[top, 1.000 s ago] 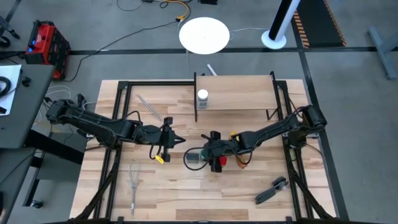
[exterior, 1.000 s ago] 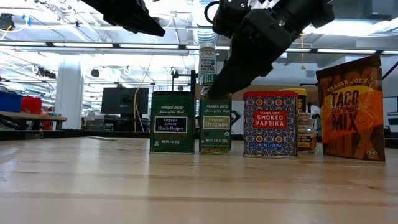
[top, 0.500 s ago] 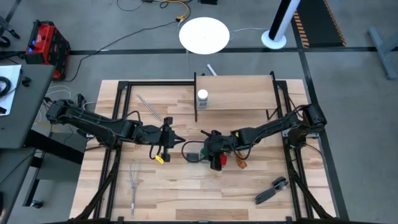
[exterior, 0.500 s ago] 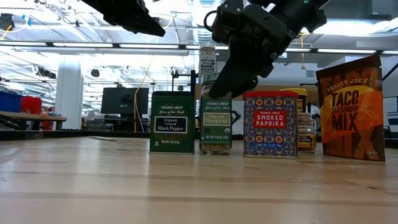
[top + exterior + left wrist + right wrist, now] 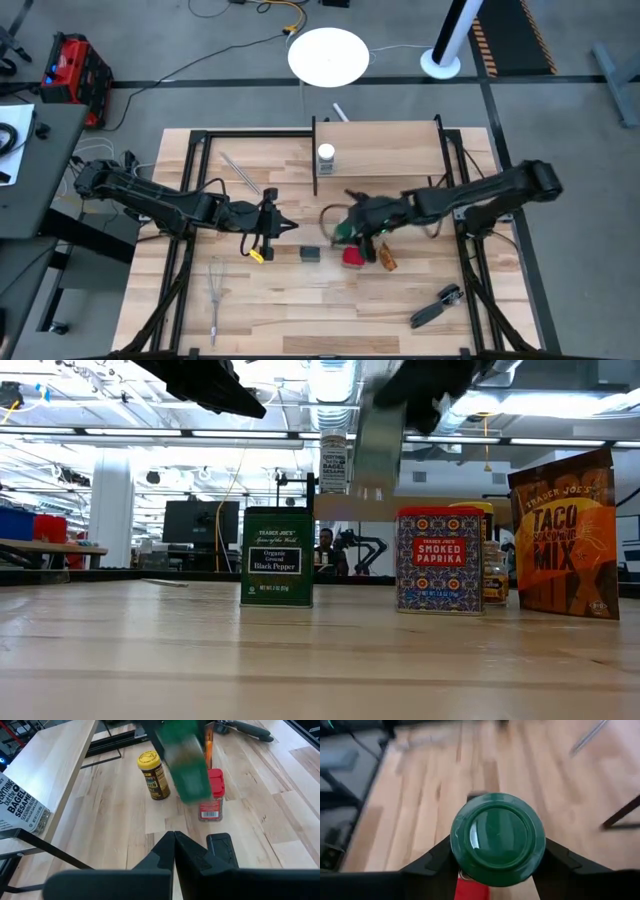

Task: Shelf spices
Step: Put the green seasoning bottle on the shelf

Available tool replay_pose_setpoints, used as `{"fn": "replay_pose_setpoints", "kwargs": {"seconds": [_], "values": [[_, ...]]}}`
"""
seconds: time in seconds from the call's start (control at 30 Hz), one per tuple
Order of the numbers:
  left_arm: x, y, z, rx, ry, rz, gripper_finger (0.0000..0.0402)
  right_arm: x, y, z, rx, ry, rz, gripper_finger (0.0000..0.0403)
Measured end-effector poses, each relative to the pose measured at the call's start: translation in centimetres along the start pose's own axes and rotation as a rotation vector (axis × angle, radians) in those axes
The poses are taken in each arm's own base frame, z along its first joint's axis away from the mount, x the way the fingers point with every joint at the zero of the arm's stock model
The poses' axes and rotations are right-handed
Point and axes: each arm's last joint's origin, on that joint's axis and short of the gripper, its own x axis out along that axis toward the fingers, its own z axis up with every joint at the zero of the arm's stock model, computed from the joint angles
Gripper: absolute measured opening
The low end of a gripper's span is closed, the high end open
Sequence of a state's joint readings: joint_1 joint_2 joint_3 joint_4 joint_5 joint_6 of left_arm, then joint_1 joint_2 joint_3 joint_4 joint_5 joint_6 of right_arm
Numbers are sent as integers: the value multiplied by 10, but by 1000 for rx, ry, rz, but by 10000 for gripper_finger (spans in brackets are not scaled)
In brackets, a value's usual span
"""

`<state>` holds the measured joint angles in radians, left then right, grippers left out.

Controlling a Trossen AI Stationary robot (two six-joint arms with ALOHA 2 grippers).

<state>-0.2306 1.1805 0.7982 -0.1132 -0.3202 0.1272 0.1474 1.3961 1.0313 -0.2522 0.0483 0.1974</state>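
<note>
Your right gripper (image 5: pixel 352 226) has its jaws clamped on the green-capped jar (image 5: pixel 497 838) and holds it off the bench (image 5: pixel 280 310), just in front of the shelf (image 5: pixel 390 150) and above the other spices. In the right wrist view the green cap sits squarely between the two fingers (image 5: pixel 437 857). Seen from the left wrist, the jar (image 5: pixel 186 765) hangs over the red tin (image 5: pixel 212 795), which stands on the bench with the yellow-capped jar (image 5: pixel 153 775) near it on the shelf side. The dark square tin (image 5: pixel 311 254) stands just beside the red tin (image 5: pixel 353 257), on the side away from the orange packet (image 5: pixel 386 260). One white-capped jar (image 5: pixel 326 156) already stands on the shelf board, near its left post. Your left gripper (image 5: pixel 283 225) waits in front of the shelf, just left of its left end, above the bench, its jaws closed on nothing. A whisk (image 5: pixel 216 290) lies near the front left of the bench, and a black-handled tool (image 5: pixel 437 305) near the front right.
</note>
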Motion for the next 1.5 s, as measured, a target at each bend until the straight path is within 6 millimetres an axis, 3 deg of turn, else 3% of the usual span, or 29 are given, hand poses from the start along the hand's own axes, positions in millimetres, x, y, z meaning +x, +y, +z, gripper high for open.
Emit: {"fn": "replay_pose_setpoints", "kwargs": {"seconds": [0.13, 0.37, 0.6, 0.73, 0.97, 1.13, 1.5], "values": [[0, 0, 1, 0, -8, 1, 0, -33, -19, 16, -18, -15, -66, 197], [0, 0, 2, 12, -18, 3, 0, -59, -54, 49, -120, 39, -190, 197], [0, 0, 2, 11, -15, 2, 0, -53, -86, 62, -212, 152, -194, 197], [0, 0, 1, -5, -15, 2, 0, -47, -106, 59, -228, 178, -143, 197], [0, 0, 2, 6, -19, 3, 0, -60, -135, 59, -233, 155, -156, 197], [0, 1, 6, 30, -57, 10, 0, -62, -151, 60, -227, 112, -127, 197], [3, 15, 9, 63, -98, 68, 0, -45, -173, 54, -196, 135, -126, 197]]}}
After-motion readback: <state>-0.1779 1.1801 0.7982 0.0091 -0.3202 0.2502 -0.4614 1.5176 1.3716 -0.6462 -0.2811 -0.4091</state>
